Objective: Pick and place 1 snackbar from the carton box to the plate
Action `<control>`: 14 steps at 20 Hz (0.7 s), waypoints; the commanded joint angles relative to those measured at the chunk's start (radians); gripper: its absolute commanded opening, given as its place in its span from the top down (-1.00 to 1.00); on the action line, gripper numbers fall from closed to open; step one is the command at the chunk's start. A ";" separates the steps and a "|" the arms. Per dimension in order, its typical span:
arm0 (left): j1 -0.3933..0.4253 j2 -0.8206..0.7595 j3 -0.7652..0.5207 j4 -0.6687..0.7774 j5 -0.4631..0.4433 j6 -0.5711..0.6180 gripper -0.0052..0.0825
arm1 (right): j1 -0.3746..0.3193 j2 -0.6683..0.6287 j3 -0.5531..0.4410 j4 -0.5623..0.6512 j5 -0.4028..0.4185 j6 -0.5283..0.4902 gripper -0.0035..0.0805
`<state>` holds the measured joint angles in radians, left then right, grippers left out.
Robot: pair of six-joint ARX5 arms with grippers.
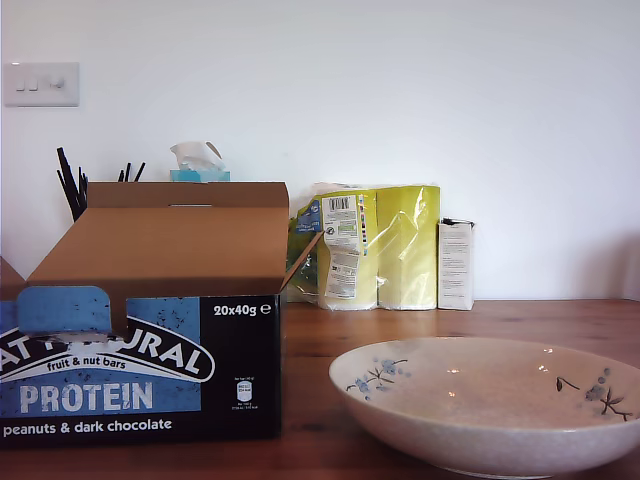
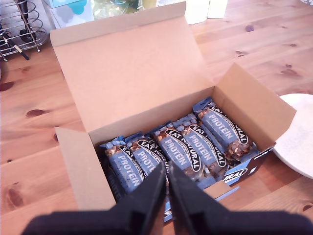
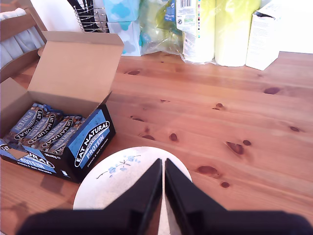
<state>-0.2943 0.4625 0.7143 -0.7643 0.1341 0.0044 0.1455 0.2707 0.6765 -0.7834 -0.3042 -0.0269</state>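
Task status: not started. The bars [image 2: 188,147] all lie inside the box [image 1: 150,340]; the plate [image 1: 490,440] at 3 o'clock of it in the exterior view is bare. My first gripper [image 2: 167,188] hangs above the bars, jaws closed and empty. My second gripper [image 3: 163,183] hangs above the plate, likewise closed. Remaining: open, grasp one bar, transfer, release.

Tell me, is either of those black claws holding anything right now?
No. My first gripper hangs shut above the snackbars in the carton box, and my second gripper hangs shut above the plate. Both are empty.
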 commanded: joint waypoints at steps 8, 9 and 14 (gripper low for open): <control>-0.003 0.003 -0.013 0.037 0.074 -0.004 0.93 | 0.003 0.002 -0.013 0.016 -0.003 0.003 0.95; -0.003 0.003 -0.013 0.044 0.087 -0.004 0.93 | 0.003 0.002 -0.010 0.014 -0.004 0.003 0.95; -0.003 0.076 0.009 0.055 0.161 -0.008 0.93 | 0.005 0.037 0.079 -0.069 -0.011 0.000 0.95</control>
<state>-0.2947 0.5293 0.7147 -0.7181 0.2867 0.0017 0.1455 0.3004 0.7235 -0.8497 -0.3084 -0.0269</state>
